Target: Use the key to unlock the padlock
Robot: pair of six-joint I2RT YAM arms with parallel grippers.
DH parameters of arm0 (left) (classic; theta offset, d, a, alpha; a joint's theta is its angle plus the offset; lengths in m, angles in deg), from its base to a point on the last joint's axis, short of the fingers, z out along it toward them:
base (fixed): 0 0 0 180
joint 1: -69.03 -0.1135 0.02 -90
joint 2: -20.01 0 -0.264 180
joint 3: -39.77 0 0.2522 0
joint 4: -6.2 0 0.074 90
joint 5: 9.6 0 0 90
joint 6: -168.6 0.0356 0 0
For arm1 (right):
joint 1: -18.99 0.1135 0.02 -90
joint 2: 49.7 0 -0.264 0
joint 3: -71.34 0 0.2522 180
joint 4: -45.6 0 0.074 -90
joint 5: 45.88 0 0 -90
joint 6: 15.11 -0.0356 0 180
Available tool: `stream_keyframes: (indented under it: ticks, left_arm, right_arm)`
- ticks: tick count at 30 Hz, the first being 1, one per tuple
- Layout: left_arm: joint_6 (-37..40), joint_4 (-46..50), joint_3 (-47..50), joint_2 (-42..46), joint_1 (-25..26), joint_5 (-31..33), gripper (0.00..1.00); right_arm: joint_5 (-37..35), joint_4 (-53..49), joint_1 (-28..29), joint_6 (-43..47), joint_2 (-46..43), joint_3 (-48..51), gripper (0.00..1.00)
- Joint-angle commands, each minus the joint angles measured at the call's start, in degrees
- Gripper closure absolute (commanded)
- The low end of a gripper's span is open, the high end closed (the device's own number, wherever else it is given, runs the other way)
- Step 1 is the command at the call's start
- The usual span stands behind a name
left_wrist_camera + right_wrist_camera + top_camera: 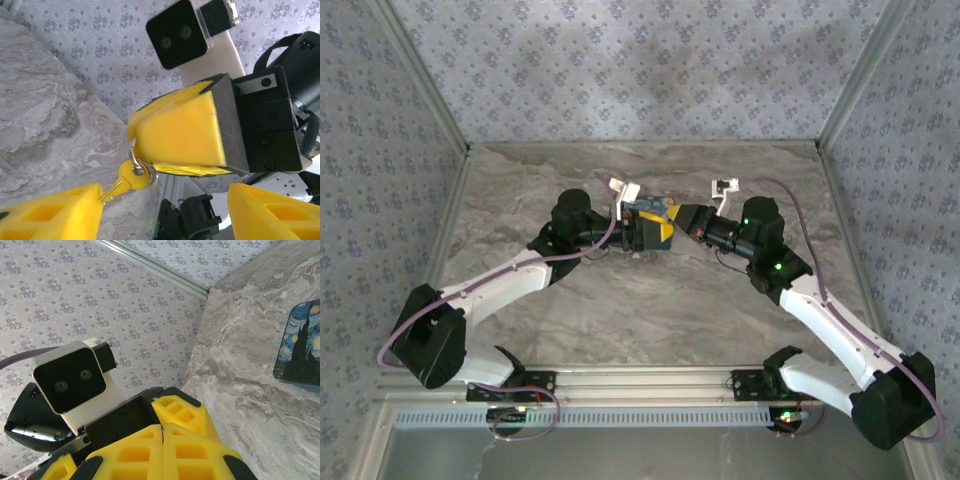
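Yellow key, pinched by right jaws

The key has its tip hidden behind a finger of the left hand; the printed box is cropped.

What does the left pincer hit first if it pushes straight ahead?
Probably the yellow key, hanging by its ring from the shut right pincer, beside a fingertip of the left pincer; depth unclear.

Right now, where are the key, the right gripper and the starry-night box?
key point(131, 180): left wrist view, yellow head.
right gripper point(162, 434): right wrist view, seam between shut fingertips.
starry-night box point(300, 346): right wrist view, printed top.
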Motion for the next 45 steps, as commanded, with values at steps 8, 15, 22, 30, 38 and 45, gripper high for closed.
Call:
stream_keyframes:
  ticks: [8,15,22,30,38,45]
  left_arm:
    - [2.2,0.8,-2.1,0.8,0.9,-0.1,0.56]
    - [3.6,3.0,-1.3,1.9,0.7,0.8,0.72]
    - [4.9,5.3,-1.7,2.0,0.7,1.2,0.87]
    - [7.4,10.2,-2.1,2.9,0.1,1.5,0.94]
    - [7.8,10.9,-1.9,3.6,-0.3,2.5,0.68]
    - [8.1,8.5,-1.9,3.9,-0.4,1.7,0.50]
  right_arm:
    - [1.0,2.3,-1.0,-1.4,-0.7,1.1,1.00]
    - [1.4,2.0,-1.7,-1.4,-1.2,1.4,1.00]
    - [2.5,1.9,-1.9,-1.0,-1.2,1.2,1.00]
    - [5.6,-0.2,-2.5,1.1,-0.9,0.0,1.00]
    - [7.5,-1.9,-2.5,2.1,-0.6,-1.0,1.00]
    - [8.2,-0.8,-2.5,1.0,-0.3,-1.0,1.00]
